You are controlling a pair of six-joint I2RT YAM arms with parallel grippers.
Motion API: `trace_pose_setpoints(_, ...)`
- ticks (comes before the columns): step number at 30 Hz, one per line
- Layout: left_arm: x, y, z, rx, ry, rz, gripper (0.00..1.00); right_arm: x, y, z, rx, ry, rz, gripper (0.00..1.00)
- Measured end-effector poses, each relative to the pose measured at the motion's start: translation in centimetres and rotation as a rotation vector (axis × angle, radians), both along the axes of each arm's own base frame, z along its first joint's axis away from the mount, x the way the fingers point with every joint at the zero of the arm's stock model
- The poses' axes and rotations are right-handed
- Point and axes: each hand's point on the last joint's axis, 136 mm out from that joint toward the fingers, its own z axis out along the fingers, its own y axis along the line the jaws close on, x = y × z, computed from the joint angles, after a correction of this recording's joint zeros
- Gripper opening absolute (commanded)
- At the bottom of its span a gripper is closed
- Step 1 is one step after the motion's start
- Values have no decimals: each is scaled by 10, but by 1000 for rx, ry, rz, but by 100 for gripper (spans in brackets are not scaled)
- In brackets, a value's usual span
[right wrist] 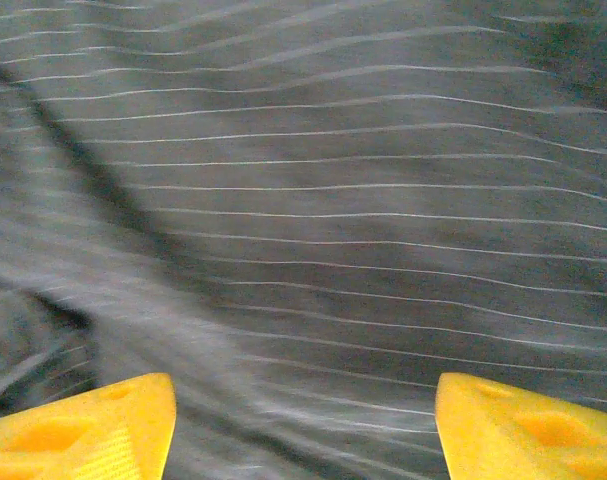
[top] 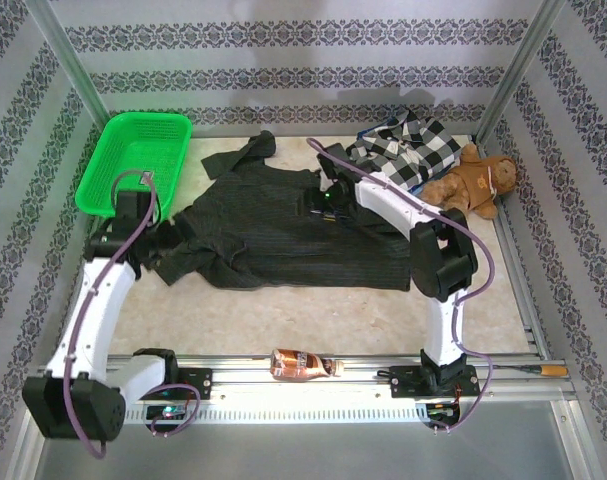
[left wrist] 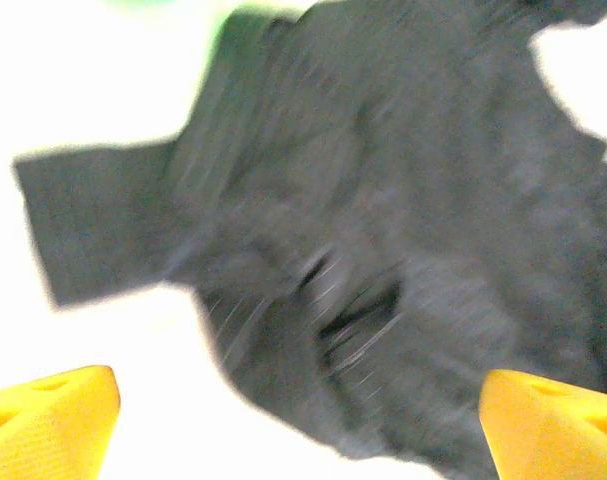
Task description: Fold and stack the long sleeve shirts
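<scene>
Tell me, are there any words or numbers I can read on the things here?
No text can be read anywhere.
Label on the bottle: too small and blurred to read.
The dark pinstriped shirt, checked shirt, green basket and teddy bear: no writing visible.

Shirt [top: 283,240] in the middle, basket [top: 133,160] far left. Flannel [top: 408,150] far right, bear [top: 473,185] just beside. Bottle [top: 301,364] at near edge.

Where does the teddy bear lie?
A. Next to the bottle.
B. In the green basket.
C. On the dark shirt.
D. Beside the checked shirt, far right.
D: the bear lies at the far right, beside the checked shirt.
</scene>
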Motion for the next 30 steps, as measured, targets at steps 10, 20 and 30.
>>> trace_pose_setpoints(10,-56,21,-100,-87,299,217,87,-35,132,19,161,-29,297,70)
trace_pose_setpoints(20,-10,47,-130,-115,244,341,84,-27,152,-25,159,50,290,70)
trace_pose_setpoints(30,-6,56,-165,-134,352,412,34,-6,173,-12,216,14,269,67)
